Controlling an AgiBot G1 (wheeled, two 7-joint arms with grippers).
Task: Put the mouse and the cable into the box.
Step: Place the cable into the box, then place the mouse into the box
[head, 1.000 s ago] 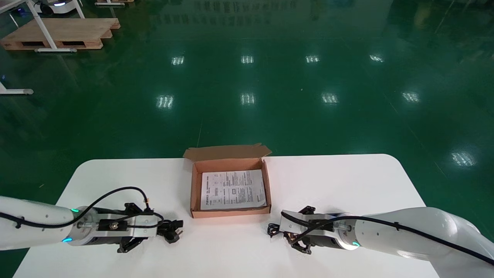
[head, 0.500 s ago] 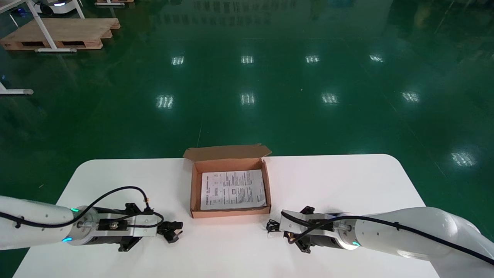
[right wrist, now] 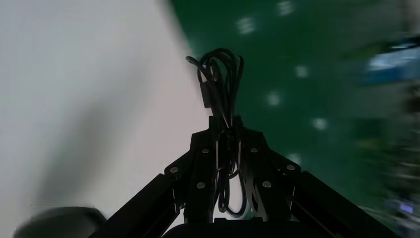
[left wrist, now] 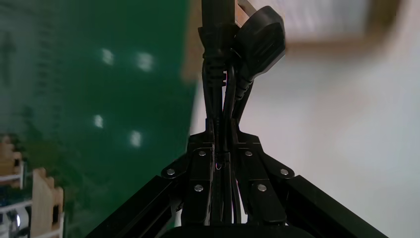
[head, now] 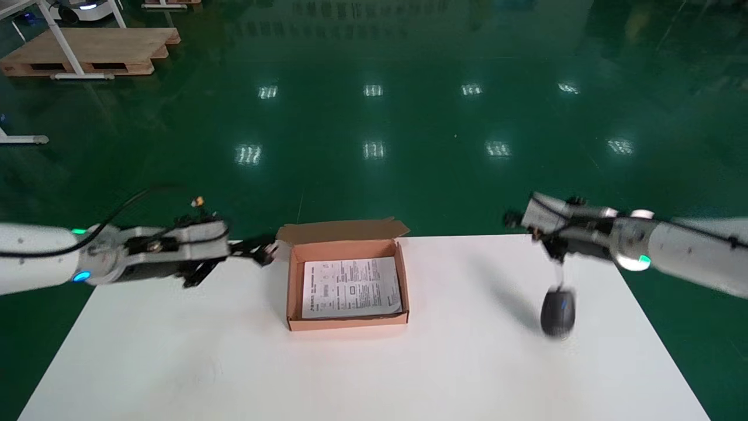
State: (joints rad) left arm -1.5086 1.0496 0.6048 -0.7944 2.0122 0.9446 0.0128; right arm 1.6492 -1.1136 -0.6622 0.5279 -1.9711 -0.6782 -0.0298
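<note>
left gripper (head: 259, 252) clamps power cable (left wrist: 250, 47) beside box (head: 290, 295) | right gripper (head: 513, 218) clamps mouse cord (right wrist: 221, 82), mouse (head: 558, 314) dangling below | neither boxed yet

The left arm (head: 29, 260) and right arm (head: 695, 260) are glossy white tubes. Each wrist shows a teal light (head: 80, 276) and a silver block (head: 204, 247), with a black wire (head: 120, 206) looping outside. The left gripper (left wrist: 221, 141) and right gripper (right wrist: 225, 134) are black linkages, each showing 6 silver screws (left wrist: 198, 188).

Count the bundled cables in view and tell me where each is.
2. One power cable is clamped in the left gripper beside the box's far left corner; one mouse cord in the right gripper, mouse dangling below.
</note>
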